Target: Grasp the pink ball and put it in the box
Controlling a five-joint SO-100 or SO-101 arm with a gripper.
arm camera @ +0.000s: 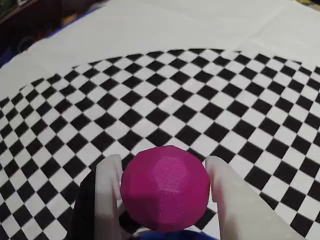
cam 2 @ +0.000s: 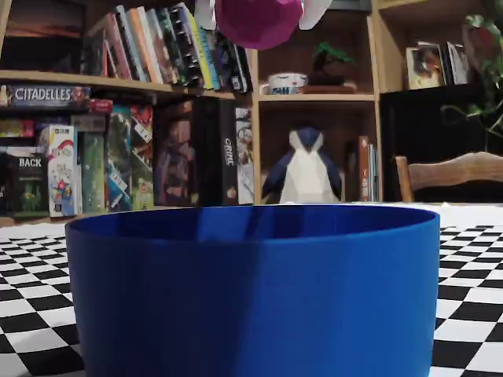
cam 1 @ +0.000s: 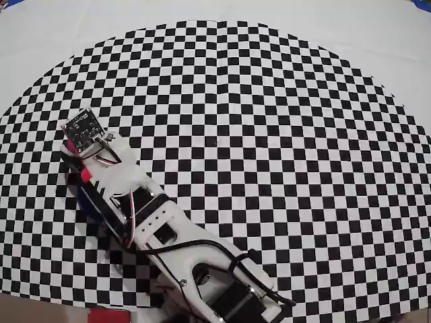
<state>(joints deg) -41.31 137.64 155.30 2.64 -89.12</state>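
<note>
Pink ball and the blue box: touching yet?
Apart. The fixed view shows the pink ball held in the hand with open shelf background between it and the box rim.

Overhead view: even, bright, diffuse light; strong fisheye bowing curves the checkered surface [cam 1: 269, 155] toward the edges, and the arm [cam 1: 168, 235] casts only a faint, soft shadow at lower left. Wrist view: the ball [arm camera: 165, 187] is close and slightly soft, with a mild sheen on its facets; the upper left corner falls dark. Fixed view: dimmer, warm light; the box [cam 2: 251, 290] fills the foreground, the bookshelf [cam 2: 118, 118] behind is shaded, and the ball's top is cropped.
</note>
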